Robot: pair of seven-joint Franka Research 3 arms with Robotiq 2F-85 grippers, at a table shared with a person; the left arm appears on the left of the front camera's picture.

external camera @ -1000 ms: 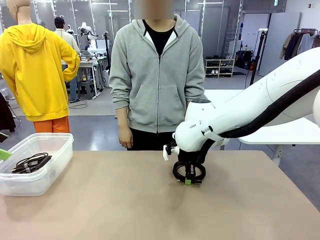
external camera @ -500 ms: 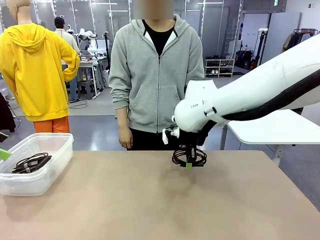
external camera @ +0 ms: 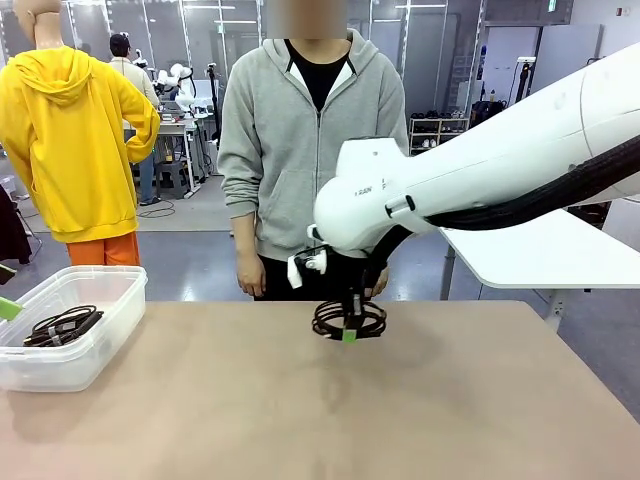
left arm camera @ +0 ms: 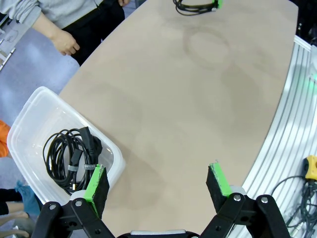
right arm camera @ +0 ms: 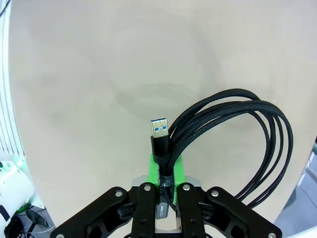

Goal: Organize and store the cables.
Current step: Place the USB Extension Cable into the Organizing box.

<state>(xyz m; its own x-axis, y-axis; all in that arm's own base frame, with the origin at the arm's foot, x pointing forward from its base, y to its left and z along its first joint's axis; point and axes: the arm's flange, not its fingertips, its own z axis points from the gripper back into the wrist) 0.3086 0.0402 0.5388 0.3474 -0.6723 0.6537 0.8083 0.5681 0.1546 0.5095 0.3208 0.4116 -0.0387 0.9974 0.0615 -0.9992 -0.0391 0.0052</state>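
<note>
A coiled black cable [external camera: 349,319] hangs above the tan table [external camera: 320,400], with my right gripper [external camera: 349,333] shut on it. Through the right wrist camera the braided cable loops [right arm camera: 233,134] spread to the right and a blue-tipped USB plug [right arm camera: 158,134] stands just above the green pads [right arm camera: 166,171]. Another black cable coil [external camera: 62,325] lies in the clear plastic bin [external camera: 110,330] at the table's left; the same coil [left arm camera: 72,156] and bin [left arm camera: 29,114] appear below my left gripper [left arm camera: 157,184], which is open and holds nothing. The held cable [left arm camera: 195,5] appears far off in the left wrist view.
A person in a grey hoodie [external camera: 312,150] stands at the far side of the table, a hand [left arm camera: 67,42] hanging by the edge. A white side table [external camera: 550,250] stands at the right. A metal rail with cables [left arm camera: 302,148] runs along the near edge.
My right arm has lifted the cable coil off the table and carried it to the left, toward the bin. The left gripper and the bin have not moved.
</note>
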